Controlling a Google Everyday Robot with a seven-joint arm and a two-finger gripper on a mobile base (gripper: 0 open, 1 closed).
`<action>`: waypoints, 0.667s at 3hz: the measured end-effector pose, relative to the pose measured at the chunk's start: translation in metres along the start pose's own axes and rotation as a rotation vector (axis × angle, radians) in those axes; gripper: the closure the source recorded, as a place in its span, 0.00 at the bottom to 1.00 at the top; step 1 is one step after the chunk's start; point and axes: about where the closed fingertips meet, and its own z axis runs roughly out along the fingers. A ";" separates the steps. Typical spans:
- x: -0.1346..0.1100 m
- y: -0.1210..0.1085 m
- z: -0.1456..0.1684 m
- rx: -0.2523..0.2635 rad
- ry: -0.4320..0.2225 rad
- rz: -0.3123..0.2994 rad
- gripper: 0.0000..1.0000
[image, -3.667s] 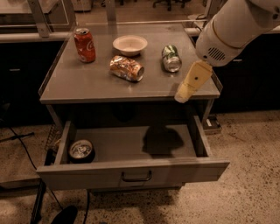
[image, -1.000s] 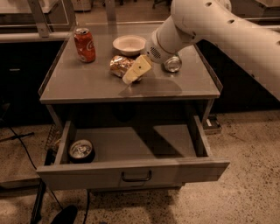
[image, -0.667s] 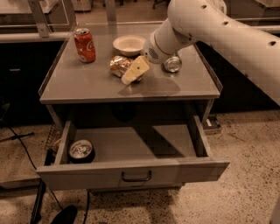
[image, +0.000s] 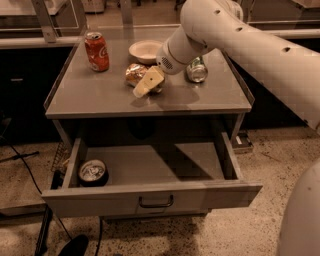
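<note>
Camera view: claw low over the tabletop, right up against an orange soda can lying on its side, covering the can's right edge. Impossible to tell how wide open, but not gripping the can. Just behind the claw, a white bowl; farther back and to the left, an upright red soda can; near on the right, a green can lying on its side. Well below, an open drawer with a silver-topped can at its left end
</note>
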 end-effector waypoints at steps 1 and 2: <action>0.001 0.000 0.014 -0.011 0.016 0.006 0.03; 0.002 -0.001 0.025 -0.014 0.028 0.014 0.06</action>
